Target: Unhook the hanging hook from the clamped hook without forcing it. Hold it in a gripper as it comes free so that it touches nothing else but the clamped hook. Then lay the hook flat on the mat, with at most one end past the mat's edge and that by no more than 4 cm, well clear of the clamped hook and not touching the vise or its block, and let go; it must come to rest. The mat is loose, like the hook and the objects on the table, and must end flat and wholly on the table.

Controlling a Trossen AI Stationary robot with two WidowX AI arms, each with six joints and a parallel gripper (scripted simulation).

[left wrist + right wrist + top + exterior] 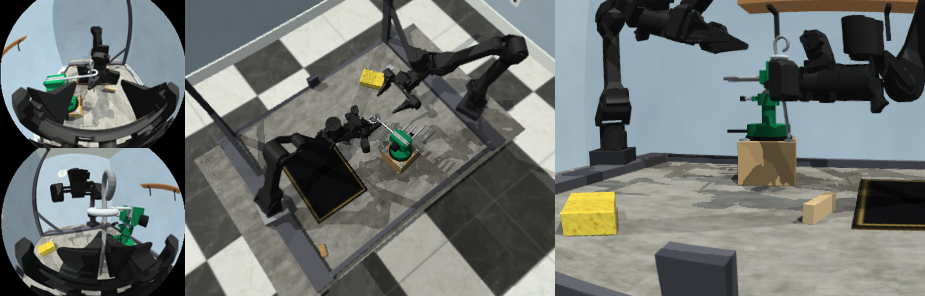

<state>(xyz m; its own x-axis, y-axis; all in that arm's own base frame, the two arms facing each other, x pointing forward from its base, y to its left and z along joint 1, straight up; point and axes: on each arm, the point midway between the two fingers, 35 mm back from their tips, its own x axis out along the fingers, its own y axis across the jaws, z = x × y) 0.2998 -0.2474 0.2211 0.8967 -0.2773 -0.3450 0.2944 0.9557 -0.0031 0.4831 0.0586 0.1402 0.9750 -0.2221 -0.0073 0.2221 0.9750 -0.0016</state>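
The hanging hook (105,197) (782,44) (375,119) (90,73) is a grey metal hook and stands upright. My right gripper (101,232) (782,82) (371,127) is shut on its shaft. Its top bend rises above the clamped hook (99,211) (386,125), whose curved end still wraps around the shaft. The clamped hook sticks out level from the green vise (401,140) (769,115) (127,219) (56,82) on its wooden block (397,162) (767,162). The black mat (325,185) (887,205) lies under the right arm. My left gripper (392,98) (737,46) (98,82) is open and empty, high and apart from the vise.
A yellow sponge (371,78) (589,213) (46,248) lies near the left arm. A small wooden block (819,207) (323,250) lies on the table. A dark grey block (695,270) (313,80) stands at the table's edge. A wooden shelf (825,5) hangs overhead.
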